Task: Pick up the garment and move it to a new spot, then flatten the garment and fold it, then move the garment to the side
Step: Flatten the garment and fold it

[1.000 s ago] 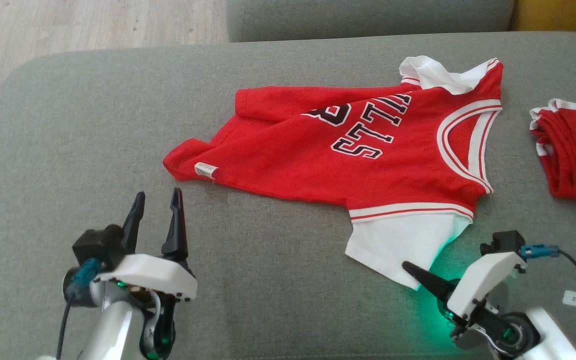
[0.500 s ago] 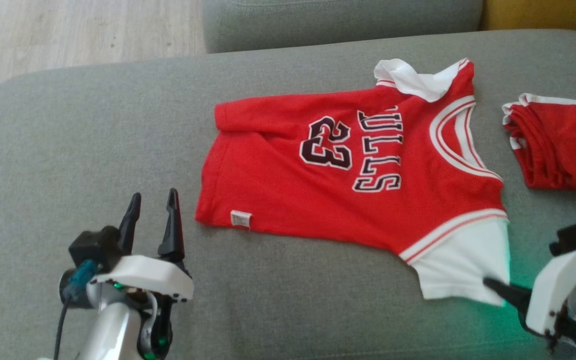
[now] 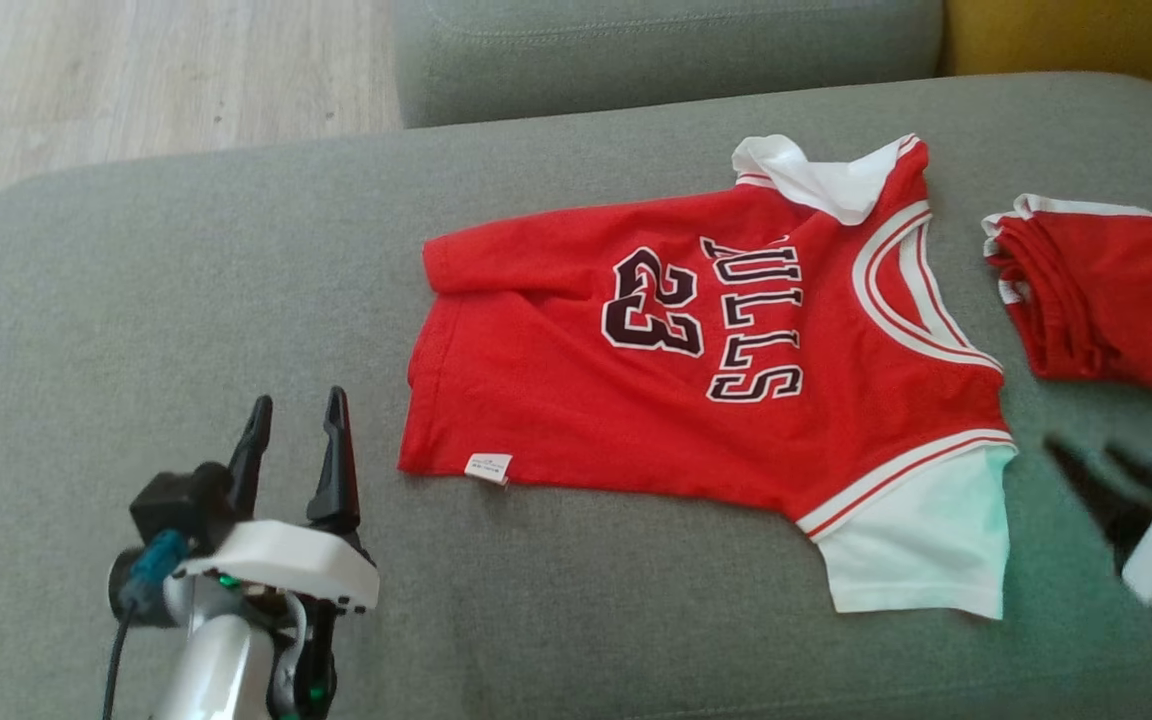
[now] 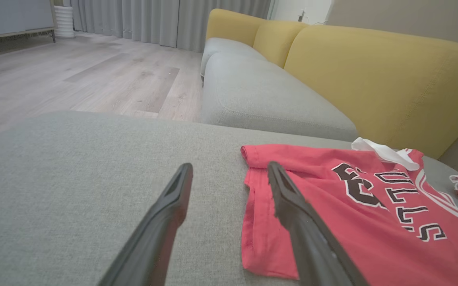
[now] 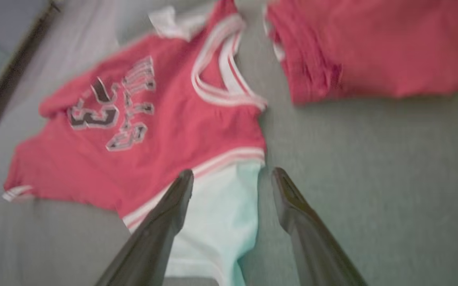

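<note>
Broad grey woven-fabric sofa seat, evenly lit by soft daylight. Beyond the seat's far edge, pale wood-plank floor. Close against that same edge, a second, narrower grey seat cushion. Along the seat's far right, mustard-yellow upholstered backrests, with plain beige wall above. Well past the seat, across the floor, grey floor-length curtains and a white ribbed cylinder beside them.

Soft, even daylight casts only faint shadows. A greenish glow tints the jersey at its white sleeve, beside the motion-blurred right gripper. The right wrist view is smeared throughout; the left wrist view is crisp.
</note>
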